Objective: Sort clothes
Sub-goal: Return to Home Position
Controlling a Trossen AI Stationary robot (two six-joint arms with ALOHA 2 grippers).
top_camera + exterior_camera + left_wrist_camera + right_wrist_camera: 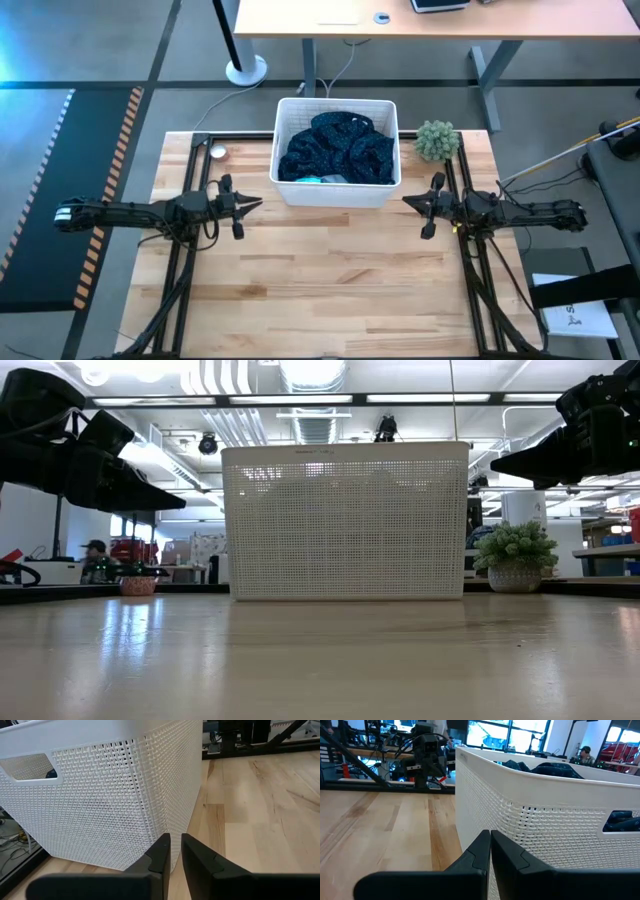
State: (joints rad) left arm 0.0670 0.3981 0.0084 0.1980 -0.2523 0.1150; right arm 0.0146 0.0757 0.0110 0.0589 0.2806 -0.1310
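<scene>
A white ribbed plastic basket (337,152) stands at the table's far middle. In it lies a navy garment with small dots (340,148), heaped over a bit of teal and white cloth (322,180). The navy garment also shows over the rim in the right wrist view (555,768). My left gripper (258,203) hovers left of the basket's near left corner, fingers nearly together and empty. My right gripper (406,201) hovers right of the basket's near right corner, fingers together and empty. The other clothes are hidden or out of view.
A small fuzzy green plant (437,140) in a pot stands just right of the basket. A small round object (217,152) lies at the far left. Bare wood lies between and in front of both grippers. Black rails run along both table sides.
</scene>
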